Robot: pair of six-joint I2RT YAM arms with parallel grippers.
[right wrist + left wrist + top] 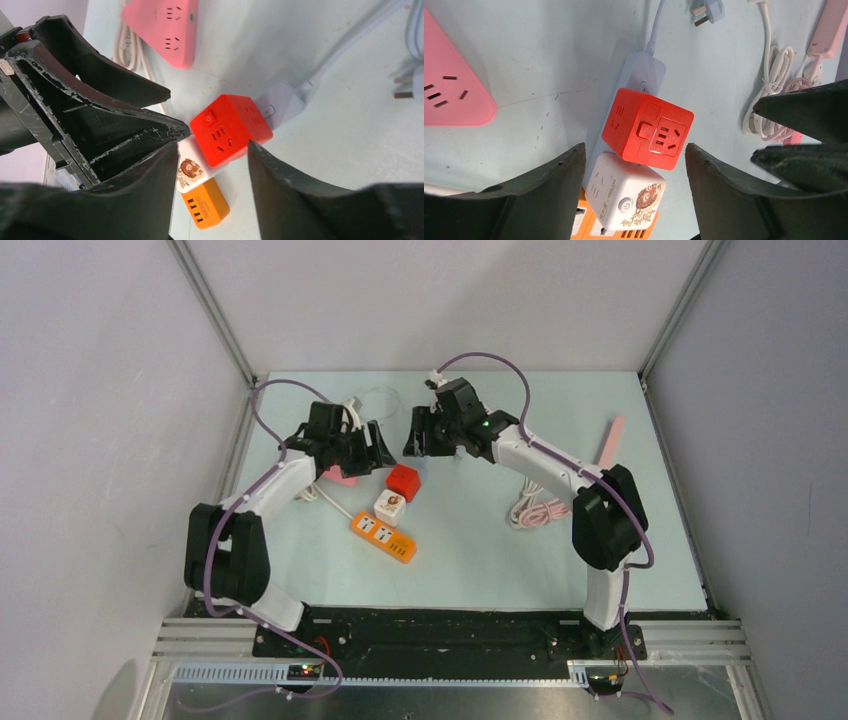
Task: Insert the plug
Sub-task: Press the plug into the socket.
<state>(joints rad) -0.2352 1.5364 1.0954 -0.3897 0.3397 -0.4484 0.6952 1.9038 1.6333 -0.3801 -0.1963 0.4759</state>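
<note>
The left gripper (634, 149) stands with its jaws wide apart and nothing between the pads. In its wrist view it hangs over a red cube socket (647, 128), which shows in the gap between the two fingers and touches neither. The right gripper (212, 145) also has its fingers parted and holds nothing, and the same red cube lies below its gap. The two grippers face each other closely over this cube, tips near but apart.

The plug (707, 10) is in neither gripper. It lies on the pale table (500, 560), its prongs bare. From the left wrist it is past the fingertips at the top edge of the view, just right of a pale cable (656, 25). From the right wrist it sits at the far right edge, prongs pointing left.

The red cube rests against the end of a pale power strip (642, 70), where that cable enters. A white cube socket (624, 192) touches the red one, and an orange power strip (205, 205) lies just beyond it. A pink triangular socket (449, 95) lies off to one side, and a coiled pink and white cable (774, 80) off to the other.
</note>
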